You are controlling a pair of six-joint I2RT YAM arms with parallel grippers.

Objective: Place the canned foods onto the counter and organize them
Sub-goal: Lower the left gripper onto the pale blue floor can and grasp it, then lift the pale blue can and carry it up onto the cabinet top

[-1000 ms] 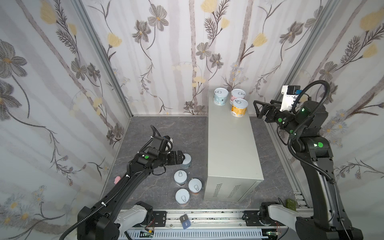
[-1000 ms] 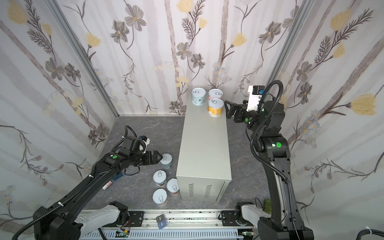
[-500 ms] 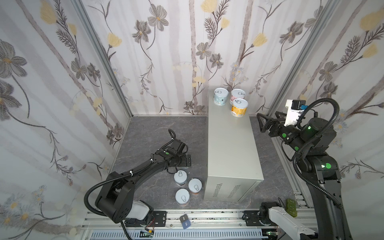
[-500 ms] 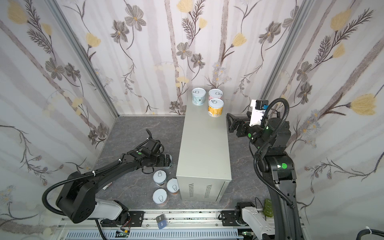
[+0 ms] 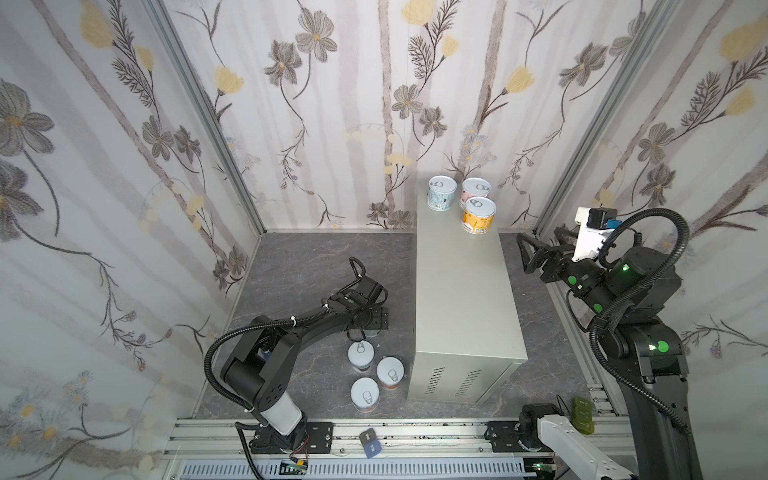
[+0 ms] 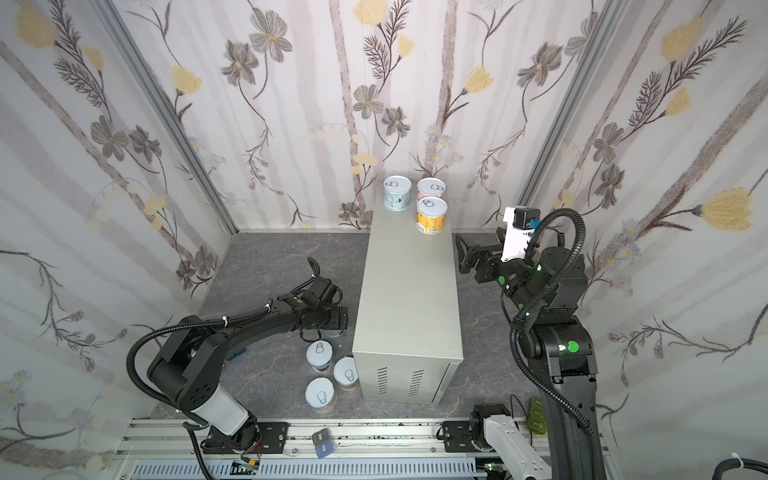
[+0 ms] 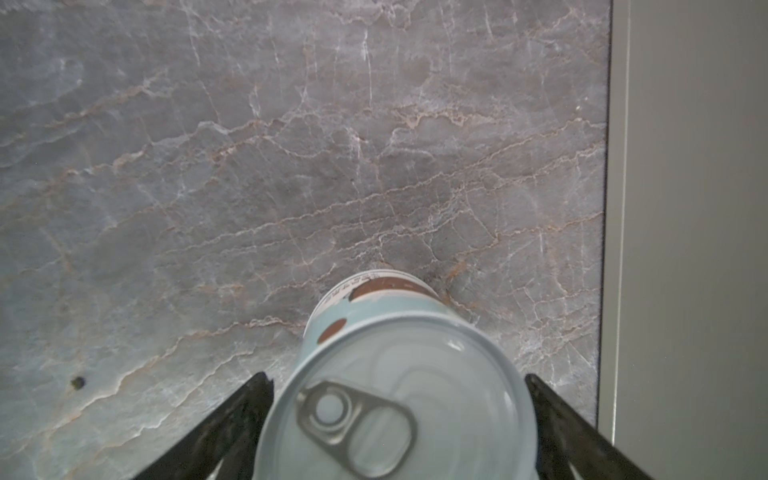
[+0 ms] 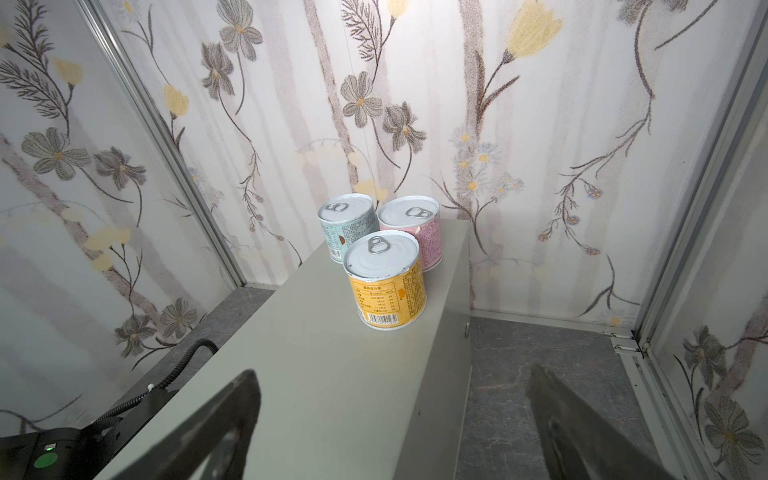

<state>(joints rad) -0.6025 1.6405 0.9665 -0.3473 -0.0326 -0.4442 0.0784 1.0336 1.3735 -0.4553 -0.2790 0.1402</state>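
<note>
Since a second ago my left pincer (image 7: 395, 380) swung over the light-blue can (image 7: 399, 415) on the floor (image 7: 291, 166), left of the surface (image 5: 461, 282); looks about to clench on it, for lifting. Right pincer (image 8: 392, 372), open, backed off the far cans (image 8: 388, 286).

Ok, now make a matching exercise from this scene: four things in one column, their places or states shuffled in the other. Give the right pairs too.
Column one
1. orange can
2. pink can
3. left gripper
4. right gripper

Column two
A. open and empty, by the side of the counter
B. at the counter's far end, next to the pale blue can
C. straddling a blue-labelled can that stands on the floor
D. on the counter, closest of its three cans to the vent end

Pairs: 1-D, 2-B, 3-C, 4-A
</note>
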